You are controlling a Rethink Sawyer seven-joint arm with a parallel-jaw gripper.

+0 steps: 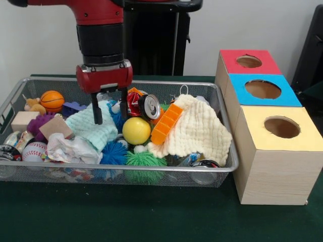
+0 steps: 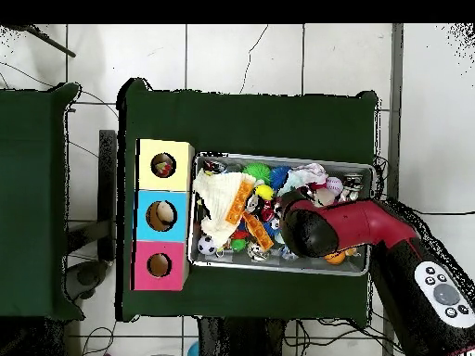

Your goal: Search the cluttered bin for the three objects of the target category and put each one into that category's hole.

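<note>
My gripper [image 1: 110,113] hangs open inside the wire mesh bin [image 1: 151,170], towards its left middle. One black finger [image 1: 96,113] touches or hovers just over a mint cloth [image 1: 93,130]; the other finger is by a blue spiky ball [image 1: 117,118]. Nothing is held. A yellow ball [image 1: 136,131] lies just right of the gripper, with a crushed can [image 1: 147,106] behind it. Three boxes stand right of the bin, each top with one hole: red [image 1: 249,61], blue [image 1: 262,89] and yellow [image 1: 281,127]. In the overhead view the arm [image 2: 311,230] hides the gripper.
The bin also holds a cream knitted cloth [image 1: 198,132], an orange ridged block [image 1: 166,123], a green spiky ball [image 1: 145,162], a baseball [image 1: 34,150], a small basketball [image 1: 52,100], wooden blocks [image 1: 24,121] and a white crumpled cloth [image 1: 73,148]. Green table cover surrounds it.
</note>
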